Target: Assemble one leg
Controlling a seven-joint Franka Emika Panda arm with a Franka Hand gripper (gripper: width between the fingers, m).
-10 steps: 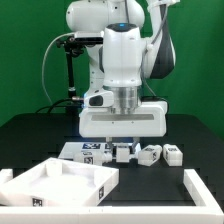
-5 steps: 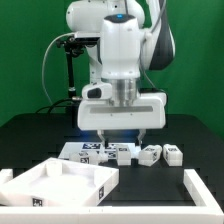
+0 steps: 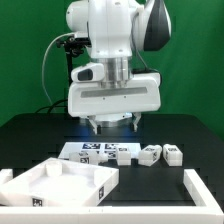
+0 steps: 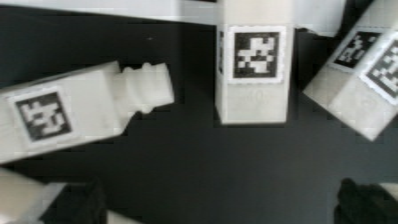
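I'm watching the gripper (image 3: 111,124) hanging wide open and empty above the black table (image 3: 190,138), where the leg (image 4: 254,70) is lying between two others alike (image 4: 80,105), right by the marker board (image 3: 85,150).

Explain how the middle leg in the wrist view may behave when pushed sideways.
The leg looks like rigid plastic, so probably stiff and light. Its flat sides suggest it would slide, not roll. The smooth surface may be slightly slippery.

Legs (image 3: 150,154) in a row just beside marker board (image 3: 88,150), panel (image 3: 40,192) nearer the camera
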